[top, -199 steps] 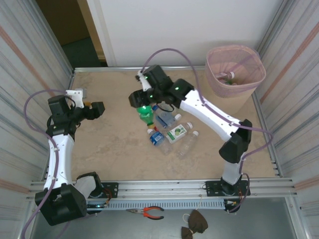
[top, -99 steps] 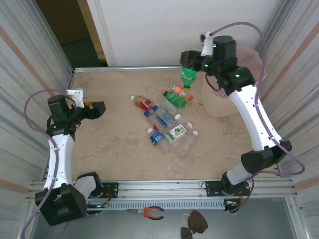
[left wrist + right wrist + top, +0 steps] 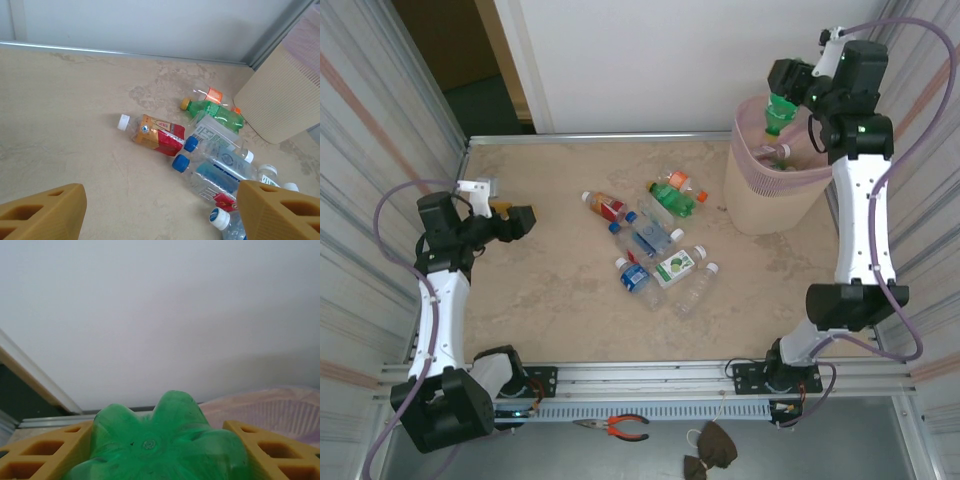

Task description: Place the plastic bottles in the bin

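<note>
Right fingers (image 3: 785,97) clamped on a green bottle (image 3: 776,118) above the bin (image 3: 770,205), upper right of frame; left fingers (image 3: 520,220) spread, empty, far left. One bottle visible inside; roughly eight bottles (image 3: 655,240) remaining on the worktop (image 3: 550,290).

Beige table (image 3: 550,300), scattered plastic bottles (image 3: 650,238) mid-table, bin (image 3: 770,205) far right corner

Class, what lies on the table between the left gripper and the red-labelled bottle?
Nothing: in the overhead view, the stretch from the left gripper to the red-labelled bottle is bare table.
</note>
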Robot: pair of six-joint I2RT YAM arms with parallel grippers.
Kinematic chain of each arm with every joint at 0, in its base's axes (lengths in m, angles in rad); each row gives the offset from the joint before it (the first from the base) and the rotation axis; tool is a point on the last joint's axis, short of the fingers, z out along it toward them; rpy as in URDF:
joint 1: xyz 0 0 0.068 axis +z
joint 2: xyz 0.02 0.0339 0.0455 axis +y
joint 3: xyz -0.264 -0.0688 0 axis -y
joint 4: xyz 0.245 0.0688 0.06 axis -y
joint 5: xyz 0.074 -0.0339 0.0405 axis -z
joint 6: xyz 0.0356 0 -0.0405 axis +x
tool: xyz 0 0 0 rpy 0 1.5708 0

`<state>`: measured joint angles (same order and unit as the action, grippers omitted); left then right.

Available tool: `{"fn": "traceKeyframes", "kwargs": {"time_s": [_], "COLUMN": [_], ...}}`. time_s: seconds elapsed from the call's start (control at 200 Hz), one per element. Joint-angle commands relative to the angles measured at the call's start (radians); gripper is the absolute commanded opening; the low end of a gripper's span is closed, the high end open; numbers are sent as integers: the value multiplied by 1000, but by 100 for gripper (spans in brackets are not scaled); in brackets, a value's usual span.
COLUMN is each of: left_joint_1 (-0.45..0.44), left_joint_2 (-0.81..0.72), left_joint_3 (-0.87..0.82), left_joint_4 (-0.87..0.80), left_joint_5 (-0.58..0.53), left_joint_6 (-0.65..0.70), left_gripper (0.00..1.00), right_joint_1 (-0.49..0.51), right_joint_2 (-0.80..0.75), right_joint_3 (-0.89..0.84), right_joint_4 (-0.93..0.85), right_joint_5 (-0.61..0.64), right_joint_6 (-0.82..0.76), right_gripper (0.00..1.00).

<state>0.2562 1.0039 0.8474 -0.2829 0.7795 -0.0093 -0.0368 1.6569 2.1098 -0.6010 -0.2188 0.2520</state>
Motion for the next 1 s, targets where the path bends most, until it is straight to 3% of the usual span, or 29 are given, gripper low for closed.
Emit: {"fn": "traceKeyframes", "kwargs": {"time_s": [0.0, 0.15, 0.361, 0.766, 0.997], "left_joint_1": [10, 9, 9, 8, 10], "left_joint_2": [-34, -47, -88, -51, -51], "left_joint_3": [7, 62, -34, -49, -49], "left_joint_4": [-19, -123, -55, -24, -27], "left_joint_5": [44, 53, 35, 41, 43], "left_joint_6": [-18, 0, 4, -24, -24], "left_gripper": [79, 78, 79, 78, 78], "right_joint_1": [-23, -25, -26, -1, 21], "right_joint_2": [91, 214, 309, 368, 443], "right_joint_3": [81, 181, 195, -12, -48], "right_joint_4": [-87, -219, -333, -356, -392], "right_joint_5": [-33, -56, -72, -126, -96], "right_joint_6": [-85, -149, -179, -193, -216], "right_gripper": [58, 57, 55, 53, 53]}}
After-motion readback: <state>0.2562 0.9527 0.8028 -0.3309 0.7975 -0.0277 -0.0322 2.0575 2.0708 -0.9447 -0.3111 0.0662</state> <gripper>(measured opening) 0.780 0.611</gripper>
